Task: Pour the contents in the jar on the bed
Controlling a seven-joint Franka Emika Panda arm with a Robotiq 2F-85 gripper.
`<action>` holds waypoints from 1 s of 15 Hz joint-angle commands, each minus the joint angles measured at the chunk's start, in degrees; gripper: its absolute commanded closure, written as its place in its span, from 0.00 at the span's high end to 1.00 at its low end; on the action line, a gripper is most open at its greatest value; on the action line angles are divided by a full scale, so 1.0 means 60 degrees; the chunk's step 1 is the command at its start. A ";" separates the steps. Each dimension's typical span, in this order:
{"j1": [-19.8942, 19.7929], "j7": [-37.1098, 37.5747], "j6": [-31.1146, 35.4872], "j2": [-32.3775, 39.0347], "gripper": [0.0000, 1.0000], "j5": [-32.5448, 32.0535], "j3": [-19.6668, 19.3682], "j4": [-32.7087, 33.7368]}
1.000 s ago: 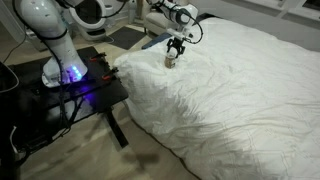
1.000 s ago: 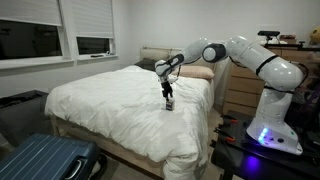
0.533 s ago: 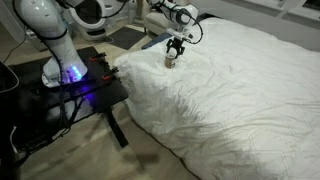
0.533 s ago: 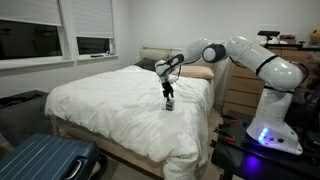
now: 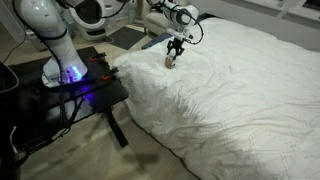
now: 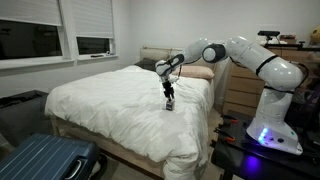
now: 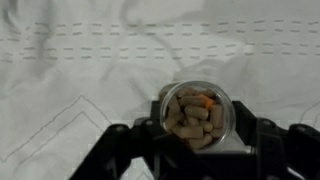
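Jar [image 7: 198,112], clasped by pincer [image 7: 201,128], stands on the wrinkled white bed [image 6: 100,100] near windows [image 6: 30,40].

Tan-brown contents [image 7: 196,120] with one orange speck, in a clear jar [image 7: 197,85]; white bed [image 7: 90,50] with dashed stitch lines; black gripper [image 7: 197,138]; ribbed blue suitcase [image 6: 40,160] at lower left.

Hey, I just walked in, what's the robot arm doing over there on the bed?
The arm is stretched out over the bed, and its gripper is set around the jar, fingers apparently closed on its sides. The jar stands upright on the white duvet, full of the contents: small tan pieces with one orange bit. Nothing is poured out yet.
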 commanded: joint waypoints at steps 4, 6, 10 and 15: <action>-0.0040 0.0391 0.0536 -0.0369 0.45 0.0021 -0.0142 -0.0359; -0.0111 0.0575 0.1547 -0.0815 0.45 0.0052 -0.0201 -0.0906; -0.0156 0.0802 0.3934 -0.2020 0.45 0.0084 -0.0394 -0.2429; -0.0350 0.0637 0.6159 -0.3637 0.45 0.0033 -0.0153 -0.4404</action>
